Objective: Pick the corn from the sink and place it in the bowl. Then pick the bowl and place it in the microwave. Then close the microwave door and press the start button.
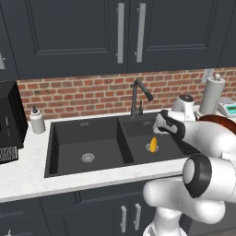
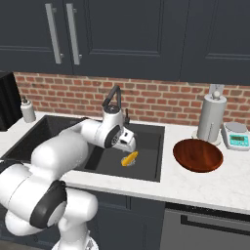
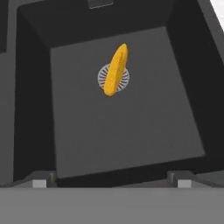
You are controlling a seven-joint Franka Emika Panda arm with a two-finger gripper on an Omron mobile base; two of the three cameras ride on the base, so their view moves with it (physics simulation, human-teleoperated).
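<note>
The corn (image 1: 153, 144) (image 2: 130, 158) (image 3: 116, 70) is a small yellow cob lying across the round drain on the floor of the right basin of the black sink (image 1: 73, 138) (image 2: 149, 139) (image 3: 131, 131). My gripper (image 1: 159, 130) (image 2: 128, 142) (image 3: 111, 180) hangs over that basin, above the cob and clear of it, open with nothing between its fingers. The reddish-brown bowl (image 2: 197, 155) (image 1: 222, 120) sits empty on the white counter to the right of the sink. The microwave and its door are out of view.
A dark gooseneck faucet (image 1: 138, 94) (image 2: 114, 97) rises behind the sink, close to my hand. A paper towel roll (image 2: 211, 117) and a kitchen scale (image 2: 238, 136) stand behind the bowl. A soap bottle (image 1: 37, 120) and a black appliance (image 1: 9, 120) stand left of the sink.
</note>
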